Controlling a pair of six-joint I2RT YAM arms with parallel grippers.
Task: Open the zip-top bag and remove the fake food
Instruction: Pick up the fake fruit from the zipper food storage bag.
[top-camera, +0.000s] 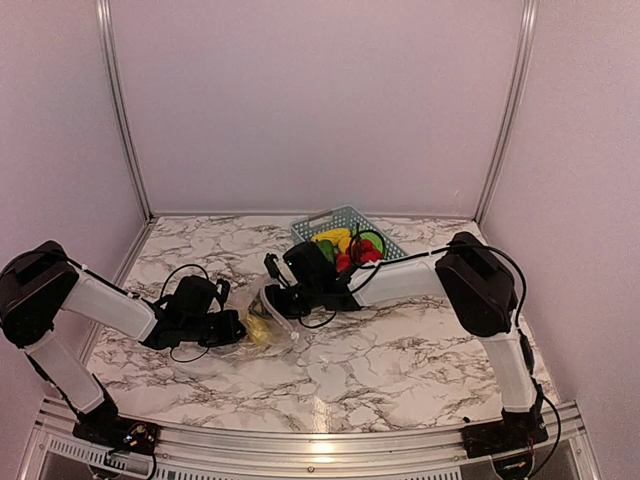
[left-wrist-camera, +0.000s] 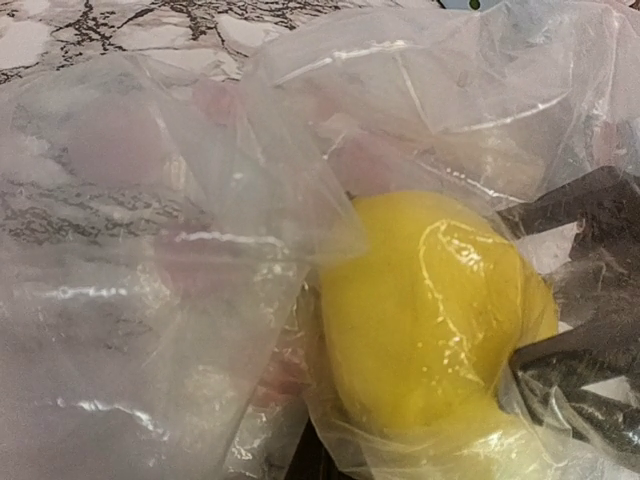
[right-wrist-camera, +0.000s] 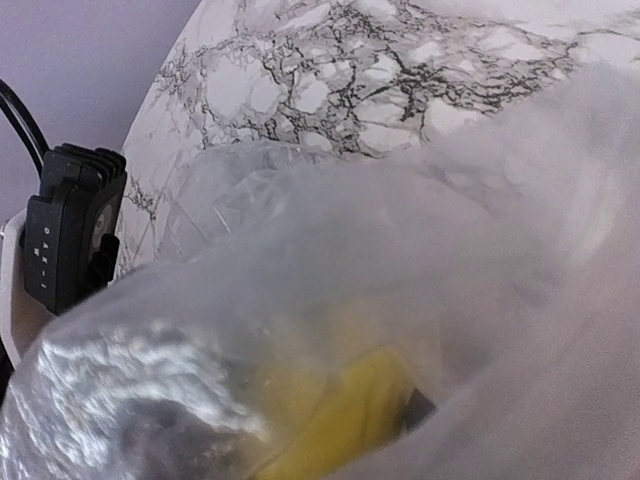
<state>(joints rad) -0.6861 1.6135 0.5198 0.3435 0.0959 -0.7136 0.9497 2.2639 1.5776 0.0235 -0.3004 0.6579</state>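
Top external view: at lower centre-left, the left pincer (top-camera: 236, 328) is clamped on the zip-top bag (top-camera: 283, 322), which lies on the surface (top-camera: 400, 350) with a yellow fake food (top-camera: 258, 331) piece inside. The right pincer (top-camera: 274, 299) reaches in with its jaws apart; I cannot tell if it grips. The basket (top-camera: 340, 217) sits beyond.

light: bright, even, from above the bag (top-camera: 262, 322); shadows on the table (top-camera: 400, 350) around the bag faint | glare: white streaks on bag folds, sheen on the yellow piece (left-wrist-camera: 420, 300) inside the bag, bright spot on the rail (top-camera: 320, 445) in front of the bag | focus: overhead view soft, grainy; right wrist view, bag blurred at the lens, marble beyond the bag sharp
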